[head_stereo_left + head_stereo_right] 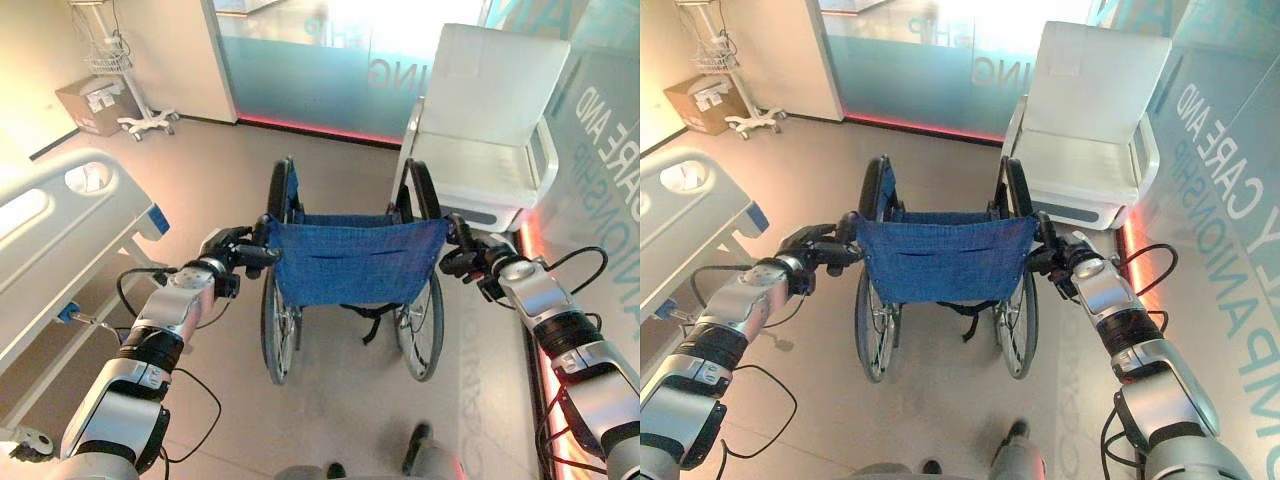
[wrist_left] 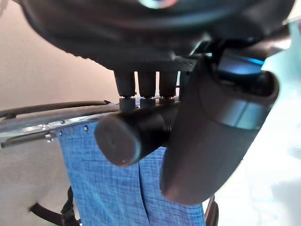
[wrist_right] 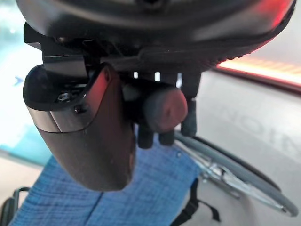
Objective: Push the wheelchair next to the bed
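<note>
Left eye view: wheelchair [image 1: 350,270] mid-floor, well apart from bed [image 1: 60,240] at left. Left robot hand [image 1: 228,255] and right robot hand [image 1: 470,262] each curled round a push handle. Grip done; push and turn remain

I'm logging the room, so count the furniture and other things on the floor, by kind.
Wheelchair: 1
Bed: 1
White chair: 1
Cardboard box: 1
Wheeled stand: 1
Total: 5
</note>
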Motion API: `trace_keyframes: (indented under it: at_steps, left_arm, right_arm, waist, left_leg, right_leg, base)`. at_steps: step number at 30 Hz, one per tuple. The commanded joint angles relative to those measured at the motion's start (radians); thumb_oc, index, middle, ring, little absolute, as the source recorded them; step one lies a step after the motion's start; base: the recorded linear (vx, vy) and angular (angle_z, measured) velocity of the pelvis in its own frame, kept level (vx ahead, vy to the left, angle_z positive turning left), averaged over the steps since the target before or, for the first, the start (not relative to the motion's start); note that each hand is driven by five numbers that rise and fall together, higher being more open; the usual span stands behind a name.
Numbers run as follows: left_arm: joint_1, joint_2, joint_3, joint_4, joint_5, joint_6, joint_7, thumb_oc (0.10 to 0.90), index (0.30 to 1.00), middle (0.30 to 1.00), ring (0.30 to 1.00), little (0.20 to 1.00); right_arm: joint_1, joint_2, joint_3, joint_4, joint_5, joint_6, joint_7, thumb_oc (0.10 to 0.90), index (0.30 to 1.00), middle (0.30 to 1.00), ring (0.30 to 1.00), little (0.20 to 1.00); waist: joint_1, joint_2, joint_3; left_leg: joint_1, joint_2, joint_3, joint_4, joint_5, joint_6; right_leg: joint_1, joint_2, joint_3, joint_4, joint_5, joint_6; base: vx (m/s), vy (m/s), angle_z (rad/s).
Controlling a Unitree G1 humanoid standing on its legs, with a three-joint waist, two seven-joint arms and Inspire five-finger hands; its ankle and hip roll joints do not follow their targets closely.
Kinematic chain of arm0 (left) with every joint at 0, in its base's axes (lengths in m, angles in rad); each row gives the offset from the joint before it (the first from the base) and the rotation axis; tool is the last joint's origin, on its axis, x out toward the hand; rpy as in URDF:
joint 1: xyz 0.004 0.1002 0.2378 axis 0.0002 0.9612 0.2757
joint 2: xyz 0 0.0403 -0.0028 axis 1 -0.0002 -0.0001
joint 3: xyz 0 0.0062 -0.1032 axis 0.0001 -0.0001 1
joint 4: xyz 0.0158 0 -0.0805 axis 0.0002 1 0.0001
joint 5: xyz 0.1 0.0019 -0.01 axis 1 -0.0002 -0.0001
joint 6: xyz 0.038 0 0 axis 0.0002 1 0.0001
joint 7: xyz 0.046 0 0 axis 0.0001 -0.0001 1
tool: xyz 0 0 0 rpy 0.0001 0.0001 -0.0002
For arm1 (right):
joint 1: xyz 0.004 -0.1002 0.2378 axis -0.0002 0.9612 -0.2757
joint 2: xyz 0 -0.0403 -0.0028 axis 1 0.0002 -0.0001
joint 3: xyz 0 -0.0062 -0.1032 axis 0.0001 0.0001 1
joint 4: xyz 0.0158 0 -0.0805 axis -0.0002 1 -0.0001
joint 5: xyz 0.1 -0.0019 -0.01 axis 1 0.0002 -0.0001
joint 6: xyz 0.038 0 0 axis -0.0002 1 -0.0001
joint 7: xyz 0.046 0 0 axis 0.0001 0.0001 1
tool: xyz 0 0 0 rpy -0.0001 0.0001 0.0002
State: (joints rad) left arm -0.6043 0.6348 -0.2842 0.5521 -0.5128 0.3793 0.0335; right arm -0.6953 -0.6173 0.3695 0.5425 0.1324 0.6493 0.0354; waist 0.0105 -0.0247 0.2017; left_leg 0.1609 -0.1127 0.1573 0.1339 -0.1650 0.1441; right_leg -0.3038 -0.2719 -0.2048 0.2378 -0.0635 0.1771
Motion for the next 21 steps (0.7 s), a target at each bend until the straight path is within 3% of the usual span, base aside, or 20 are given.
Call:
trace_keyframes:
  at_steps: [1,2,3,4,7,8,10,13,16,17,20,21]
  left_arm:
    - [0.037,0.033,-0.052,0.066,0.144,-0.064,0.009,0.400,0.300,0.300,0.300,0.300]
    - [0.054,0.026,-0.041,0.062,0.135,-0.054,0.011,0.400,0.300,0.300,0.300,0.300]
    - [0.055,0.027,-0.041,0.061,0.135,-0.054,0.011,0.400,0.300,0.300,0.300,0.300]
    - [0.085,0.023,-0.032,0.037,0.130,-0.029,0.010,0.400,0.300,0.300,0.300,0.300]
    - [0.113,0.001,-0.030,0.019,0.123,-0.033,0.042,0.400,0.300,0.300,0.300,0.300]
    - [0.128,-0.010,-0.037,0.004,0.116,-0.042,0.053,0.400,0.300,0.300,0.300,0.300]
    - [0.135,-0.018,-0.050,-0.009,0.117,-0.048,0.049,0.400,0.300,0.300,0.300,0.300]
    - [0.141,-0.028,-0.056,-0.015,0.126,-0.061,0.057,0.400,0.300,0.300,0.300,0.300]
    - [0.159,-0.037,-0.052,-0.029,0.139,-0.070,0.060,0.400,0.300,0.300,0.300,0.300]
    - [0.173,-0.041,-0.053,-0.044,0.147,-0.073,0.066,0.400,0.300,0.300,0.300,0.300]
    - [0.190,-0.033,-0.031,-0.068,0.154,-0.078,0.072,0.400,0.300,0.300,0.300,0.300]
    - [0.191,-0.025,-0.018,-0.067,0.147,-0.082,0.069,0.400,0.300,0.300,0.300,0.300]
  right_arm:
    - [-0.029,-0.132,0.101,0.017,-0.117,-0.105,-0.015,0.400,0.300,0.300,0.300,0.300]
    - [-0.036,-0.135,0.110,0.026,-0.120,-0.106,0.001,0.400,0.300,0.300,0.300,0.300]
    - [-0.036,-0.135,0.110,0.026,-0.120,-0.106,0.001,0.400,0.300,0.300,0.300,0.300]
    - [-0.050,-0.144,0.132,0.033,-0.127,-0.119,0.030,0.400,0.300,0.300,0.300,0.300]
    - [-0.067,-0.160,0.153,0.066,-0.162,-0.168,0.062,0.400,0.300,0.300,0.300,0.300]
    - [-0.066,-0.172,0.155,0.084,-0.184,-0.197,0.066,0.400,0.300,0.300,0.300,0.300]
    - [-0.062,-0.185,0.152,0.100,-0.187,-0.216,0.057,0.400,0.300,0.300,0.300,0.300]
    - [-0.084,-0.181,0.155,0.124,-0.190,-0.244,0.051,0.400,0.300,0.300,0.300,0.300]
    - [-0.098,-0.158,0.172,0.117,-0.181,-0.225,0.027,0.400,0.300,0.300,0.300,0.300]
    - [-0.100,-0.153,0.175,0.111,-0.184,-0.227,0.020,0.400,0.300,0.300,0.300,0.300]
    - [-0.126,-0.165,0.177,0.130,-0.203,-0.267,0.046,0.400,0.300,0.300,0.300,0.300]
    - [-0.137,-0.166,0.182,0.159,-0.201,-0.298,0.045,0.400,0.300,0.300,0.300,0.300]
  waist:
    - [0.008,-0.014,0.010]
    - [0.013,-0.014,-0.004]
    - [0.011,-0.017,-0.007]
    - [0.018,-0.016,-0.023]
    - [0.017,-0.015,-0.046]
    - [0.025,-0.015,-0.052]
    - [0.041,-0.018,-0.040]
    - [0.086,-0.009,0.004]
    - [0.123,0.018,0.016]
    - [0.147,0.037,0.014]
    - [0.169,0.048,0.016]
    - [0.169,0.046,0.010]
  left_leg:
    - [-0.113,0.032,-0.013,0.223,-0.118,-0.089]
    - [-0.103,0.057,-0.013,0.268,-0.134,-0.100]
    - [-0.107,0.055,-0.013,0.267,-0.131,-0.100]
    - [-0.102,0.102,-0.007,0.356,-0.080,-0.132]
    - [-0.082,0.153,0.009,0.430,0.006,-0.173]
    - [-0.128,0.177,0.021,0.495,0.086,-0.199]
    - [-0.210,0.197,0.028,0.507,0.131,-0.209]
    - [-0.306,0.146,0.021,0.390,0.159,-0.205]
    - [-0.359,0.146,0.024,0.122,0.276,-0.224]
    - [-0.401,0.155,-0.008,-0.039,0.359,-0.241]
    - [-0.410,0.158,-0.021,-0.119,0.365,-0.234]
    - [-0.387,0.144,0.001,-0.097,0.328,-0.228]
  right_leg:
    - [0.113,0.024,-0.018,-0.079,0.196,-0.014]
    - [0.121,0.042,-0.025,-0.035,0.159,-0.022]
    - [0.118,0.039,-0.025,-0.036,0.160,-0.022]
    - [0.144,0.068,-0.051,-0.019,0.121,-0.051]
    - [0.178,0.099,-0.097,-0.034,0.086,-0.092]
    - [0.224,0.124,-0.127,-0.050,0.052,-0.124]
    - [0.275,0.138,-0.145,-0.064,0.026,-0.141]
    - [0.370,0.175,-0.124,-0.085,-0.007,-0.136]
    - [0.424,0.226,-0.124,-0.109,-0.024,-0.137]
    - [0.449,0.250,-0.100,-0.131,-0.024,-0.132]
    - [0.459,0.245,-0.089,-0.100,-0.055,-0.127]
    - [0.460,0.237,-0.099,-0.061,-0.096,-0.124]
  base:
    - [0.48,-0.337,0.37]
    - [0.37,-0.260,0.51]
    - [0.54,-0.333,0.51]
    - [0.43,-0.252,0.46]
    - [0.50,-0.254,0.06]
    - [0.38,-0.199,0.10]
    - [0.38,-0.174,0.17]
    - [0.41,-0.068,0.17]
    - [0.48,0.022,0.00]
    - [0.53,0.087,-0.22]
    - [0.48,0.133,-0.45]
    - [0.44,0.167,-0.45]
